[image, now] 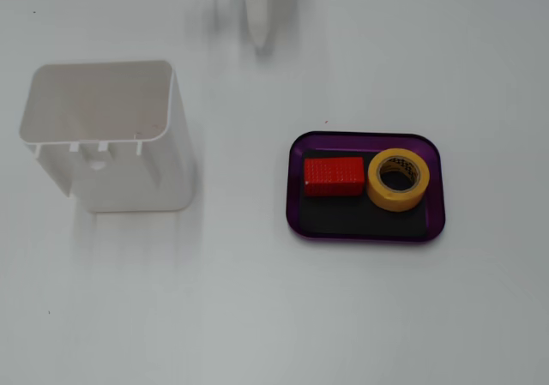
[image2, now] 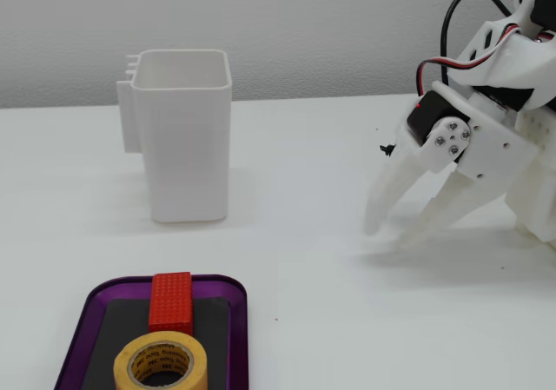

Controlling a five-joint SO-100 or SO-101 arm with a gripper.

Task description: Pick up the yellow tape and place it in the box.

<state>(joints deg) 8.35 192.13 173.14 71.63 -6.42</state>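
Both fixed views put the yellow tape (image: 399,179) already inside the box (image: 302,149), lying flat on the black bottom with its hole facing up. It sits at the right end of the tray as the top-down fixed view shows it, just beside the red block (image: 334,177), which lies in the same tray; whether the two touch, you cannot settle from these pictures. The white container (image2: 187,147) stands well apart from the tray and appears empty.

Your gripper (image2: 400,229) is near the far right of the table in the low fixed view, well clear of the tray, tips pointing down close to the tabletop. The jaws stand apart, with nothing between them. In the top-down fixed view only one pale finger tip shows at the upper edge.

Judgement: the placing step looks complete, and the step in hand is retreat or rest. Nothing further appears required of the tape. If you do move, the next move calls only for lifting the arm away without sweeping over the tray, since a low pass could knock the roll or the block out.
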